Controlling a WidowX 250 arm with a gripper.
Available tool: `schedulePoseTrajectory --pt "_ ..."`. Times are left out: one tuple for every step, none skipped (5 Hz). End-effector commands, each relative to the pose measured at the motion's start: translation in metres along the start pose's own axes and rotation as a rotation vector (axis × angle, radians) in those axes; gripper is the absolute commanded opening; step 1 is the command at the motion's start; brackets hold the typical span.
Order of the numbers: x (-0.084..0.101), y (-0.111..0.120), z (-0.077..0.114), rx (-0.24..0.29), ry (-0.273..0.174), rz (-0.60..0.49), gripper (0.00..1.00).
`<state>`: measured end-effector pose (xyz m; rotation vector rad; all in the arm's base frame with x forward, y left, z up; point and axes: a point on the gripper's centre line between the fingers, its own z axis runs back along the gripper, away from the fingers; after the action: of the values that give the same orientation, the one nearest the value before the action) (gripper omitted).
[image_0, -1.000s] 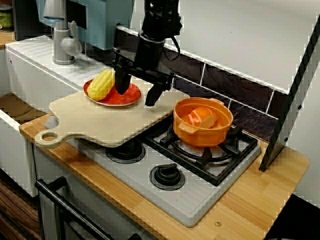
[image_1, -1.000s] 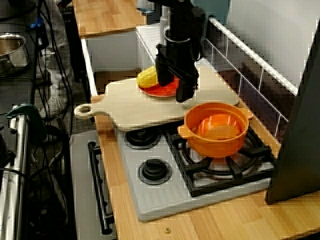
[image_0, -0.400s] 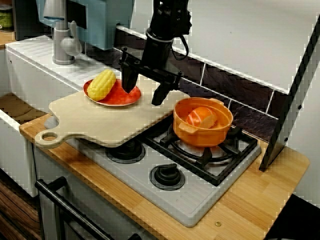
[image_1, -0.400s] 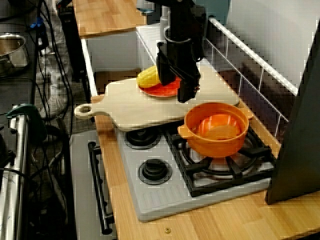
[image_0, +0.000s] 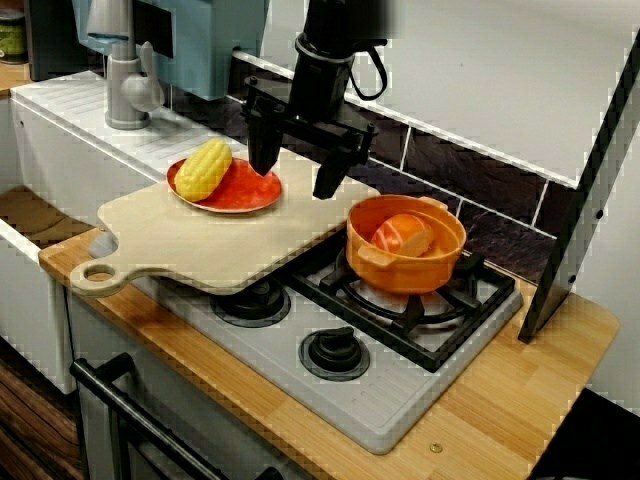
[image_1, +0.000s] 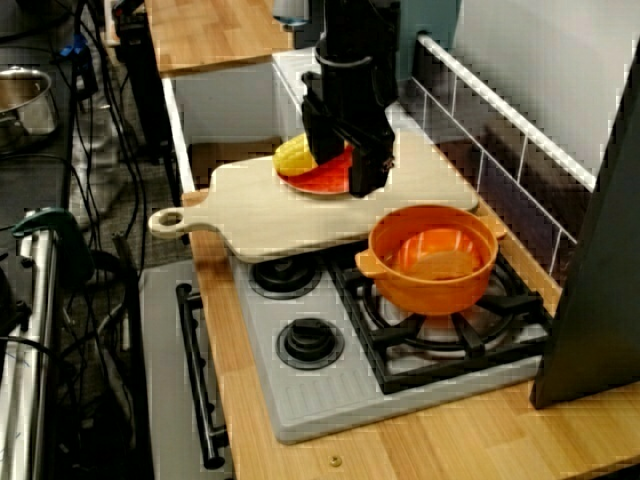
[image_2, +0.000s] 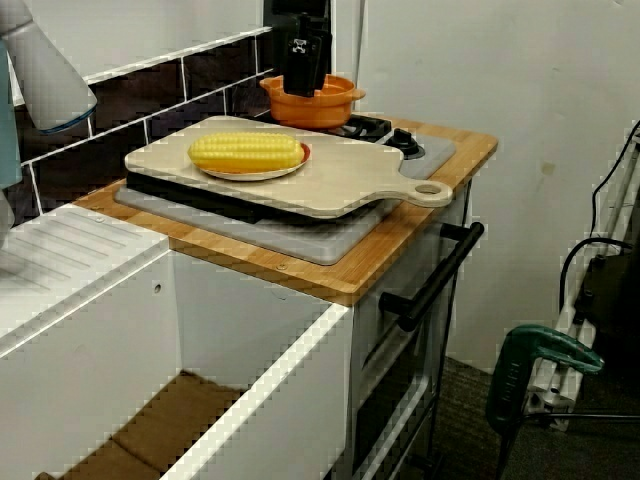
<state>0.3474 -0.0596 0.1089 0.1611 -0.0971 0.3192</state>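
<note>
My black gripper (image_0: 294, 178) hangs open above the far edge of a pale wooden cutting board (image_0: 200, 240), with nothing between its fingers. Just left of it, a yellow corn cob (image_0: 203, 168) lies on a red plate (image_0: 245, 190) on the board. An orange pot (image_0: 400, 265) holding an orange and white piece (image_0: 402, 235) stands on the burner to its right. In the view along the counter, the gripper (image_1: 340, 172) is over the plate's (image_1: 325, 180) near edge, beside the corn (image_1: 293, 155). From the sink side, the gripper (image_2: 306, 88) shows in front of the pot (image_2: 320, 110), behind the corn (image_2: 246, 152).
The board overhangs a grey gas hob (image_0: 380, 390) with knobs (image_0: 334, 352) set in a wooden counter. A tap (image_0: 125, 90) and a white sink unit lie to the left. A tiled wall runs behind. A black slanted bar (image_0: 590, 190) leans at the right end.
The gripper has risen off the board beside the plate and shifted slightly right and back, still open. Corn, plate and pot have not moved.
</note>
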Motion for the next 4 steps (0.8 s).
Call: schedulePoseTrajectory --pt "-0.001 0.0 0.014 -0.049 -0.019 0.016 1.0" --pt "-0.003 0.013 0.007 -0.052 -0.005 0.043 1.0" --pt "-0.007 0.037 0.008 -0.059 -0.006 0.077 1.0" --pt "-0.013 0.061 0.017 -0.084 -0.017 0.1 1.0"
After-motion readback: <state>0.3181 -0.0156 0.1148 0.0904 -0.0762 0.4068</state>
